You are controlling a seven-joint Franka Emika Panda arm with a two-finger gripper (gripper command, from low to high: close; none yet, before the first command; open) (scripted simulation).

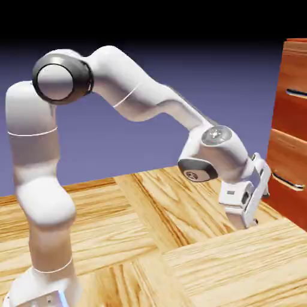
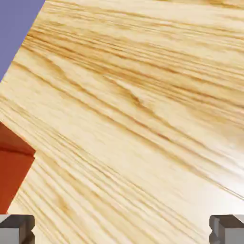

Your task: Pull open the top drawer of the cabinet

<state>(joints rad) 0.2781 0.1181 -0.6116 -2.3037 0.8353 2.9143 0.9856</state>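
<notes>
The cabinet (image 1: 291, 132) stands at the exterior view's right edge, reddish-brown and glossy, cut off by the frame. Its top drawer (image 1: 295, 111) carries a thin bar handle (image 1: 296, 93); a second handle (image 1: 288, 181) shows on a front lower down. My gripper (image 1: 255, 210) hangs low over the light wood floor, left of the cabinet and well below the top handle, pointing downward. It is open and holds nothing. In the hand view the fingertips (image 2: 16, 228) sit far apart at the bottom corners, and only a red-brown corner of the cabinet (image 2: 12, 176) shows at the left.
Light wood-grain floor (image 2: 143, 109) fills most of the hand view, with blue-violet backdrop (image 2: 12, 28) in the top left corner. The white arm (image 1: 150, 96) arches from the lower left toward the cabinet.
</notes>
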